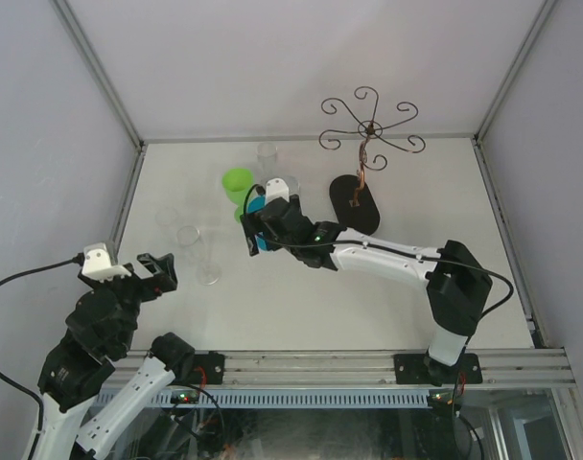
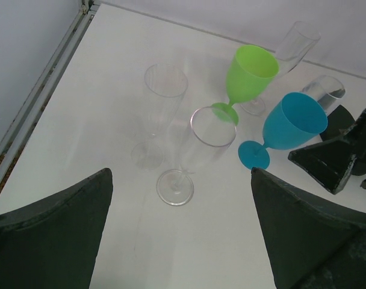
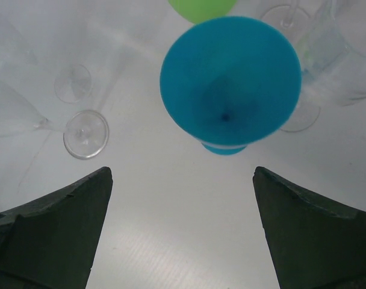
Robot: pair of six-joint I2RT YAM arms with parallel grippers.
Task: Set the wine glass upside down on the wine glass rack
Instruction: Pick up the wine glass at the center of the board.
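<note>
Evidently stood at the approach step: no glass lifted, nothing hung on the wine glass rack [image 1: 368, 129]. Found the right end effector [image 3: 182, 171] spread fully apart and clamped on nothing, hovering over the blue wine glass [image 3: 230, 81], with the bowl viewed from above and sitting to the right of the centre of the gap, not yet enclosed. Judged this glass to be the piece selected out of the group. Located it upright, foot down, near the middle of the desk [image 1: 301, 307], with the green glass [image 2: 252, 75] just beside it on the far-left side and clear glasses [image 2: 213, 129] further left and behind. Located the rack well apart from the group, toward the far right, resting on its black oval base [image 1: 356, 203], curled arms bare. Found the left end effector [image 1: 155, 271] likewise spread apart and holding nothing, hovering above the near-left part of the desk and facing the glasses from well apart.

Next move, as judged: called for lowering the right end effector around the bowl or the stem, then closing gently. Expected smooth, top-heavy ware, prone to slipping or tipping under side load. Required clearance from the green glass and the clear glasses during descent. Thereafter called for a lift, a wrist inversion and a carry to the rack, for sliding the foot into one curled arm, bowl hanging down.
</note>
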